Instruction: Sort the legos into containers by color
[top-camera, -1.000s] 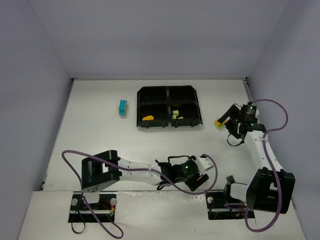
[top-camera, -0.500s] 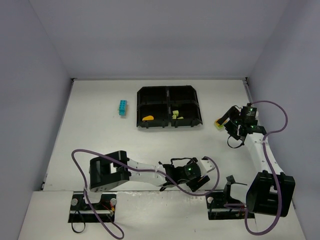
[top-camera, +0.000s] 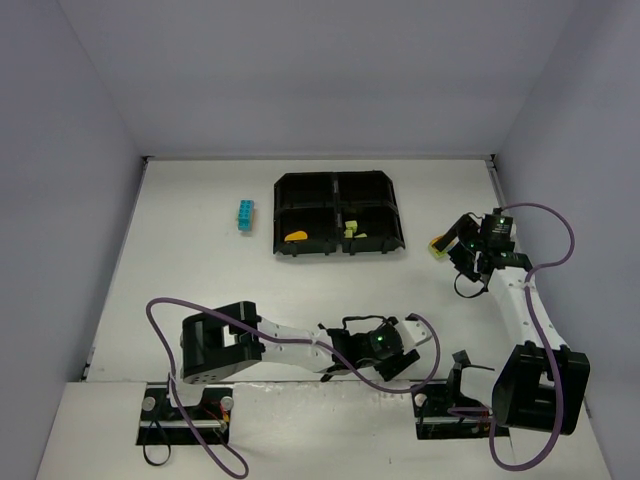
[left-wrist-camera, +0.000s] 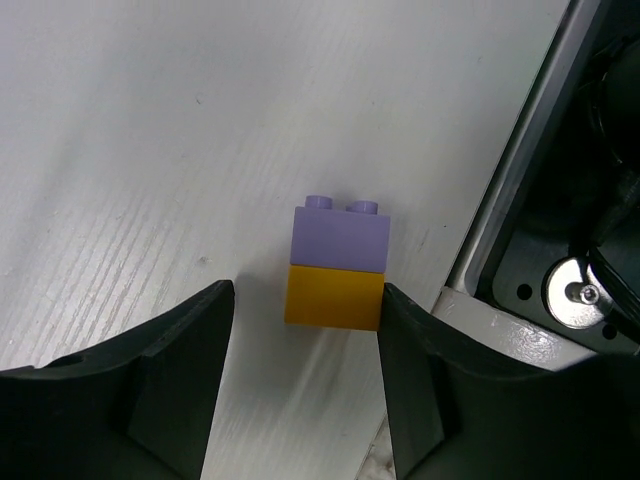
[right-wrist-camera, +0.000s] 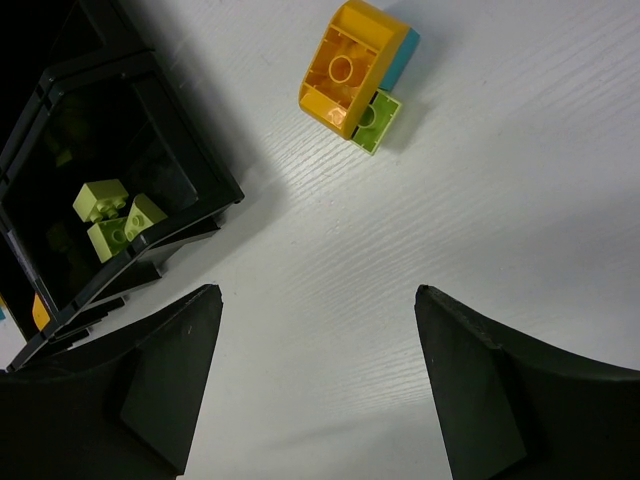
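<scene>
White table (left-wrist-camera: 150, 120) is seen beneath both jaws. A purple-on-orange stack (left-wrist-camera: 338, 265) is flanked by the open left jaws; an orange-green-blue cluster (right-wrist-camera: 355, 75) is seen ahead of the open right jaws, the tray (right-wrist-camera: 195, 130) ahead-left.

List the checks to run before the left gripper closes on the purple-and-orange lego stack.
1. The purple-and-orange lego stack sits inside the left gripper: ok.
2. The stack is clamped: not ok, gap on one side.
3. The stack is one colour: not ok, two bricks joined.
4. The right gripper is open and empty: ok.
5. The black tray holds an orange lego: ok.
6. What the far compartments hold: cannot tell.
</scene>
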